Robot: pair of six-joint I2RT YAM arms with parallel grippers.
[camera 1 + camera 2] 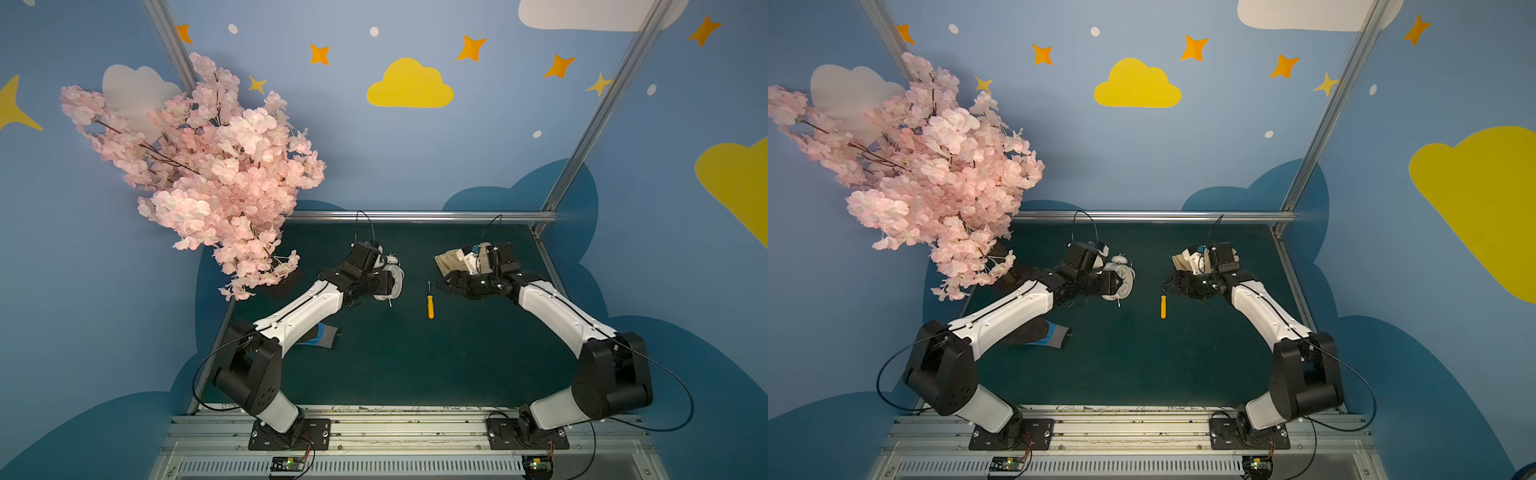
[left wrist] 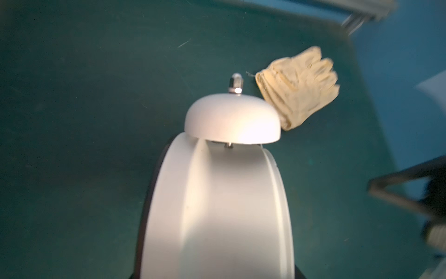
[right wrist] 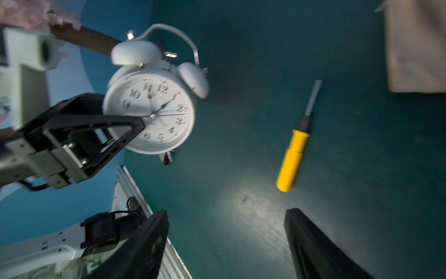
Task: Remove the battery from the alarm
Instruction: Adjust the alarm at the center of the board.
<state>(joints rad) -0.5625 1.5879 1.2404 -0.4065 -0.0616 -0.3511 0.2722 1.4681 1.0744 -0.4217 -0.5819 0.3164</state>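
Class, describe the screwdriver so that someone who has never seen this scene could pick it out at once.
Start at the dark green table and look to its middle, between the white alarm and the beige glove. The screwdriver lies flat there, touching nothing. It alone on the table is bright yellow: a stubby yellow handle with a thin metal shaft.

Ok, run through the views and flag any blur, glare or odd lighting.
Left wrist view: the alarm has soft highlights, and the glove is slightly soft. Right wrist view: the alarm and screwdriver are soft, with a bright pool of light on the mat. Both top views: sharp by comparison, though the mat is dark.
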